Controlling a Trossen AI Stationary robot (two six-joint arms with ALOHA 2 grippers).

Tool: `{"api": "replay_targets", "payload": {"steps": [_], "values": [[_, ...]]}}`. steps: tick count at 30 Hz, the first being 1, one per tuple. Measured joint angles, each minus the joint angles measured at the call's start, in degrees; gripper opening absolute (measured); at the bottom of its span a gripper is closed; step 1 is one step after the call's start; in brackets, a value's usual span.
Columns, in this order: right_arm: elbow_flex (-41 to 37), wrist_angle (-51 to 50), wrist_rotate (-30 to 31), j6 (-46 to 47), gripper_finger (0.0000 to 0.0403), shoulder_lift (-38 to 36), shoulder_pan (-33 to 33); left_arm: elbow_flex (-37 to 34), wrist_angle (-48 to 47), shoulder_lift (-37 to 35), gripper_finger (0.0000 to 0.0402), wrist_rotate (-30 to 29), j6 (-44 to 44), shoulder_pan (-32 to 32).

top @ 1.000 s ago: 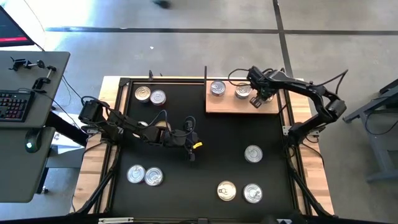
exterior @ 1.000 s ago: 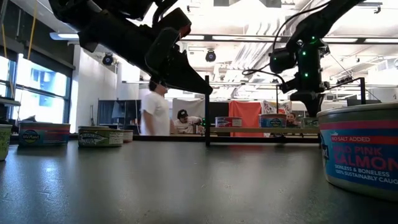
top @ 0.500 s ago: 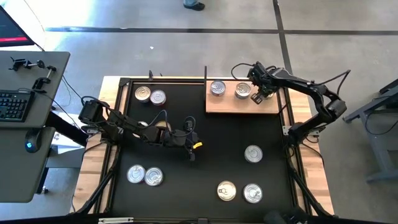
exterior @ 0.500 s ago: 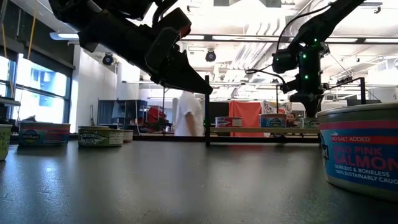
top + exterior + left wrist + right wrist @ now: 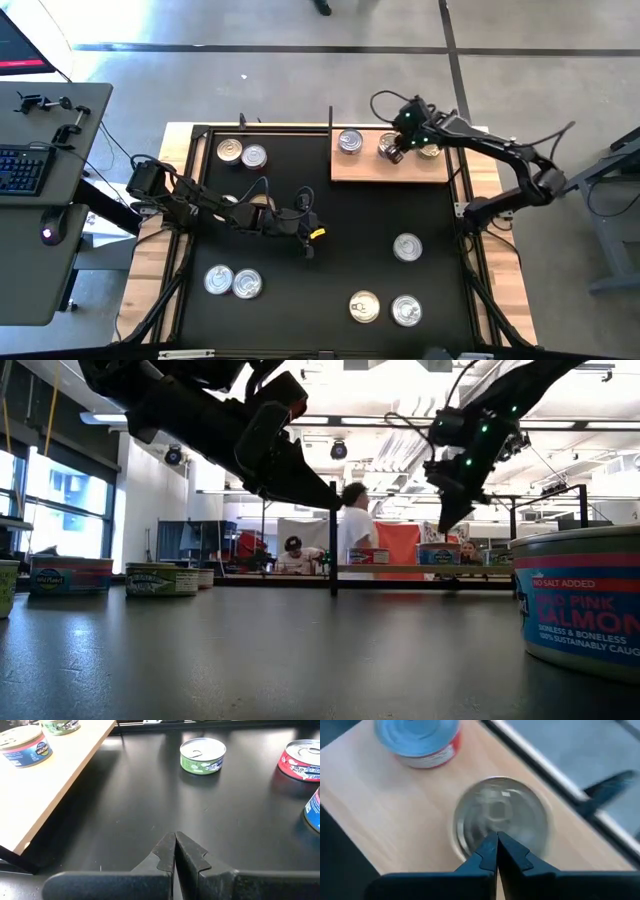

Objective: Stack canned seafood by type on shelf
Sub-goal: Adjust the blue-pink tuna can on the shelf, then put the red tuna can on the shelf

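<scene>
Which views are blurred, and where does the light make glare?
Right wrist view: the can under the shut right gripper is smeared by motion blur. Left wrist view: sharp, faint sheen on the black table. Low view: bright ceiling lights wash out the background, and the salmon can is large at the edge.
</scene>
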Motion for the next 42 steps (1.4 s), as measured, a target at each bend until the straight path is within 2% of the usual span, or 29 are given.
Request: {"api": "replay_targets", "payload": {"steps": [5,10,21,26,31,36,39,42], "values": [[-0.08,2.0,0.22,0.02,0.0,4.84,0.72,0.0,-0.04,0.0,0.0001,0.0,0.0,0.0],[0.2,3.17,2.17,0.03,0.0,5.99,0.78,0.0,-0.04,0.0,0.0001,-0.05,0.0,0.02],[1.12,1.91,3.23,0.0,0.0,1.96,0.79,0.0,1.2,0.0,0.0001,-0.09,-0.02,0.02],[0.72,5.84,2.29,0.03,0.0,-1.72,3.6,0.02,1.89,0.0,0.0,-0.15,-0.02,0.02],[-3.99,13.12,-2.86,1.38,0.0,-5.04,12.67,0.02,0.85,-1.98,0.0,-1.86,-0.02,-0.19],[-16.11,26.8,-2.49,8.45,0.0,-9.85,27.56,0.09,-6.76,-7.62,0.0,-6.34,-0.02,-1.43],[-24.04,36.86,1.48,15.1,0.0,-12.74,38.41,0.09,-10.78,-10.42,0.0,-9.3,0.11,-2.5],[-29.85,45.06,10.54,21.34,0.0,-14.16,50.48,0.11,-10.74,-11.21,0.0,-11.02,0.69,-3.21]]}}
